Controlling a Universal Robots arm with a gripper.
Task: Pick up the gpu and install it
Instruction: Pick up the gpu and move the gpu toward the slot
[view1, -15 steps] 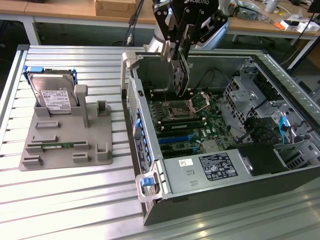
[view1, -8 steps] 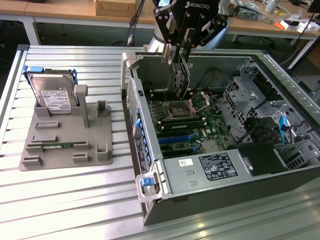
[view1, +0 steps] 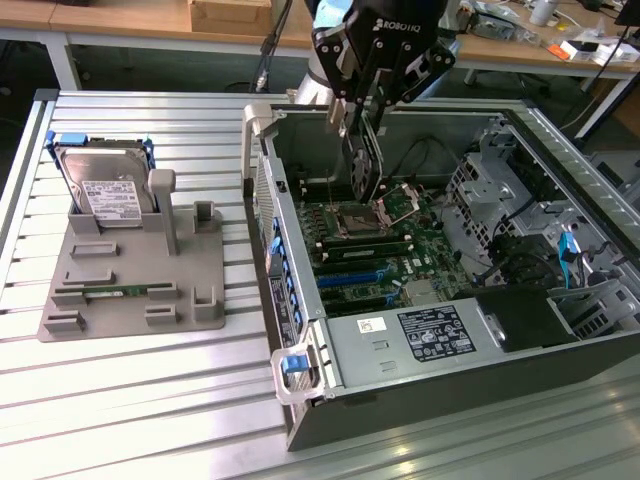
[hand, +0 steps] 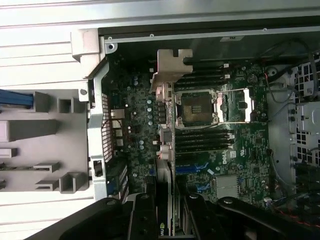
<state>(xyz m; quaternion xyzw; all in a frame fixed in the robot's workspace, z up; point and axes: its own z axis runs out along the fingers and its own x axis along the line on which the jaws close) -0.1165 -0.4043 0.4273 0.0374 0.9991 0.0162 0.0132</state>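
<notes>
While the tool (view1: 362, 135) grips the gpu (view1: 363, 175) by its flat sides, the card hangs straight below it, long edge facing the motherboard (view1: 400, 262).

Slatted aluminium table (view1: 130, 400), wooden benches (view1: 130, 20) behind.

The gpu (view1: 362, 165) aloft, on edge.
Slim dark card with silver end bracket, hanging upright above the motherboard (view1: 385, 250).

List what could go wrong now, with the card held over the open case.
1. The gpu hangs in the gripper above the open CPU socket; a slip could strike it.
2. The blue expansion slots lie apart from the card; lowering here could miss them.
</notes>
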